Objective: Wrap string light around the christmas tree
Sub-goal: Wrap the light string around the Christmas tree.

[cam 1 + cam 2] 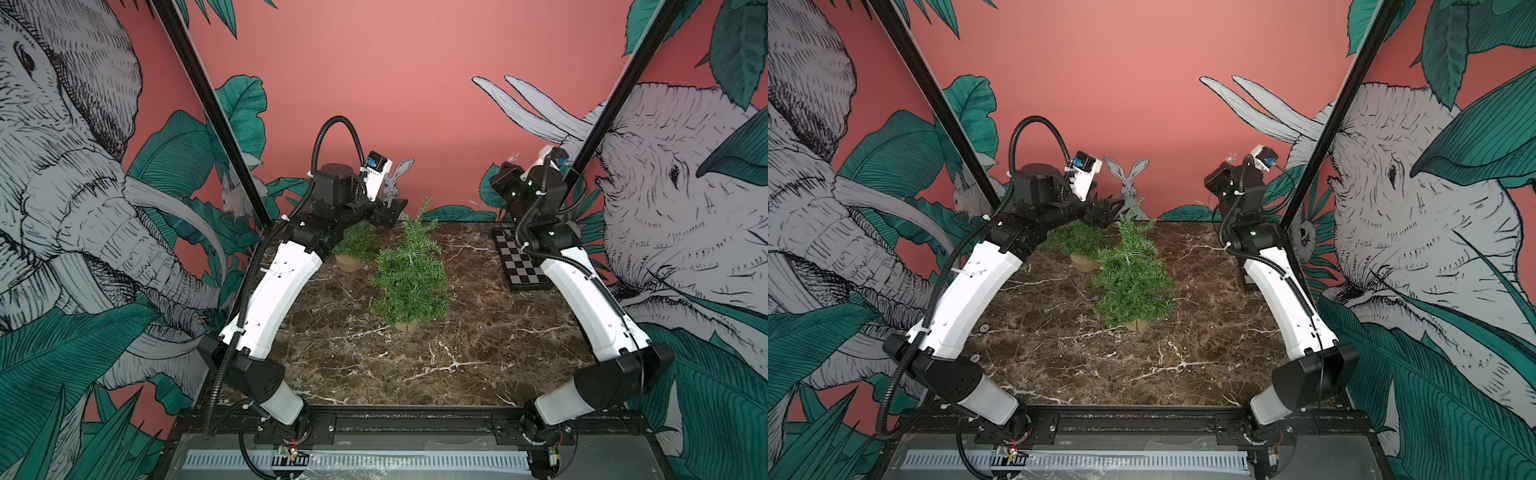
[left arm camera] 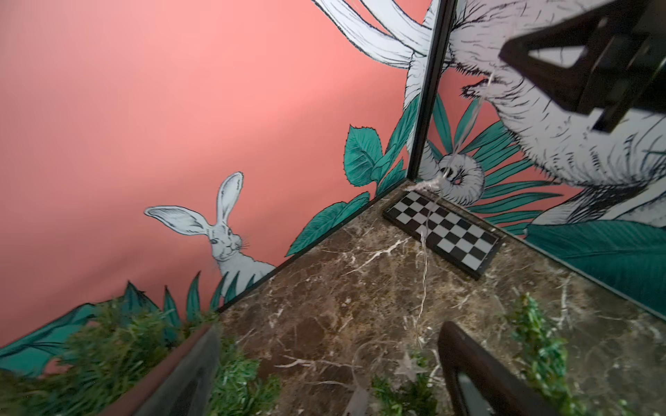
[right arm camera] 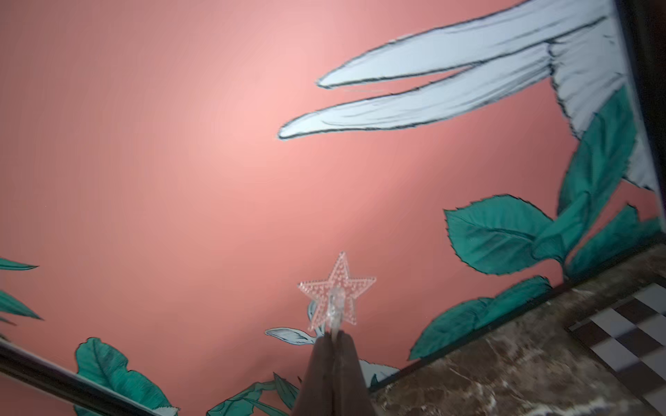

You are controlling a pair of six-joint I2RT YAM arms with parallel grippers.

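This is a robot test cell in a lab, not a home or a shop. Two white-and-black arms, the left arm (image 1: 282, 282) and the right arm (image 1: 582, 299), are mounted on a black rail (image 1: 415, 422) along the front edge of a marble-patterned bench (image 1: 478, 340). Black frame posts (image 1: 203, 95) hold printed wall panels (image 1: 395, 83) that close the bench in on three sides, showing elephants, a rabbit and green leaves on pink. Corrugated cable conduit (image 1: 245, 291) runs along the arms, and bare wires (image 1: 291, 453) hang by the rail. A checkerboard (image 1: 519, 266) lies in the far corner. A small artificial christmas tree (image 1: 409, 274) stands mid-bench.
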